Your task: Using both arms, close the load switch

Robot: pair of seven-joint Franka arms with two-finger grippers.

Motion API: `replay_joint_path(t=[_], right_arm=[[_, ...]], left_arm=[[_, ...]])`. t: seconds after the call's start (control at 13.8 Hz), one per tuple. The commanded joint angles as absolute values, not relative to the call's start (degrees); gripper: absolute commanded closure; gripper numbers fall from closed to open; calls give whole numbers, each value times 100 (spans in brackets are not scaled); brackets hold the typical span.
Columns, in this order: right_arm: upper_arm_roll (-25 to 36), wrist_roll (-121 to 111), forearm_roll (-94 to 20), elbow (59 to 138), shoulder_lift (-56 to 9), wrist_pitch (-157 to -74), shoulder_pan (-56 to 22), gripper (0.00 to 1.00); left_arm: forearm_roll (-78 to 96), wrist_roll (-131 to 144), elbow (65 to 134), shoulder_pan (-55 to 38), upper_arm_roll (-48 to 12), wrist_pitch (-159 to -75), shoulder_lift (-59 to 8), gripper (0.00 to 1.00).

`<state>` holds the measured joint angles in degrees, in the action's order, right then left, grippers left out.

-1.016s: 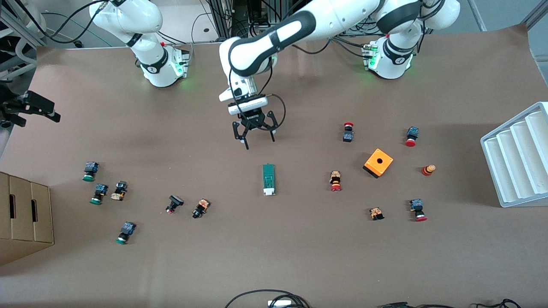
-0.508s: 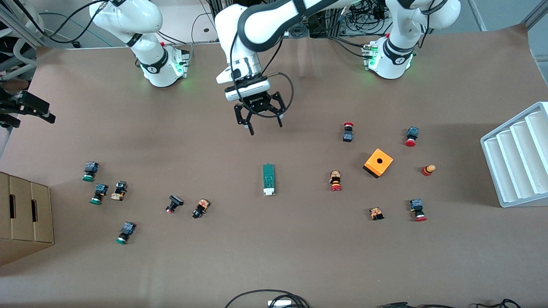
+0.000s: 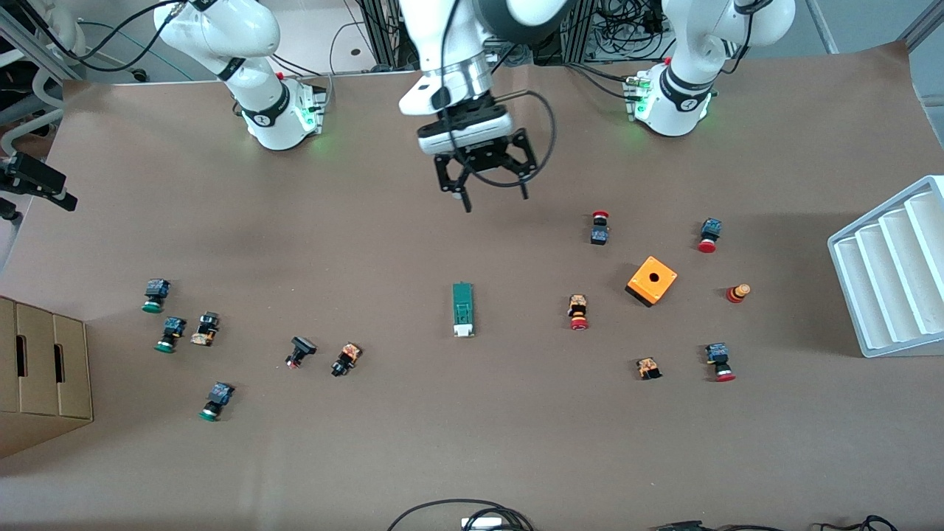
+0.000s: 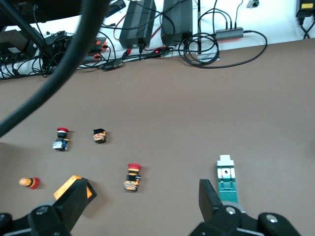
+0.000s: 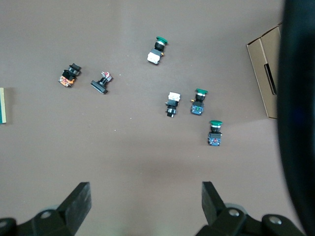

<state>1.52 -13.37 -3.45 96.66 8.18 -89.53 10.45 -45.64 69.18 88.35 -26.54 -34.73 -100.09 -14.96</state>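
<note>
The load switch (image 3: pixel 462 310), a slim green bar with a white block at the end nearer the front camera, lies alone at mid-table. My left gripper (image 3: pixel 490 188) hangs open and empty over bare table between the switch and the arm bases. In the left wrist view the load switch (image 4: pixel 227 181) shows just past one finger of that gripper (image 4: pixel 143 194). My right gripper (image 5: pixel 145 196) is open and empty, high over the right arm's end of the table. Its wrist view catches only the tip of the load switch (image 5: pixel 2 105) at the picture's edge.
Green-capped push buttons (image 3: pixel 155 295) are scattered toward the right arm's end, beside a cardboard box (image 3: pixel 44 369). Red-capped buttons (image 3: pixel 579 311) and an orange box with a hole (image 3: pixel 651 280) lie toward the left arm's end, near a white ribbed tray (image 3: pixel 892 273).
The left gripper has risen and drawn back from the load switch toward the arm bases and the left arm's end. The switch has not moved.
</note>
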Motion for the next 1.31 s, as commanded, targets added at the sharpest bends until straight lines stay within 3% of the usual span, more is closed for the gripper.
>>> replay_joint_path(t=[0.0,0.51,0.94,1.23], right_arm=[[132,-1380,-237,9606,809,-8938,1063,0],[132,-2529,-264,9615,677,-8825,1020,0],[123,-2111,-325,9615,721,-8772,1055,0],[97,-882,-466,9624,738,-8430,976,0]], left_arm=[[-3975,6015,9009,-2094,-3489,-10107,-1074,0],[-2823,5143,9000,-890,-3489,-10125,-607,0],[-2093,3905,8956,51,-3402,-10125,-510,0],[-1706,2832,8772,149,-2744,-10134,-571,0]])
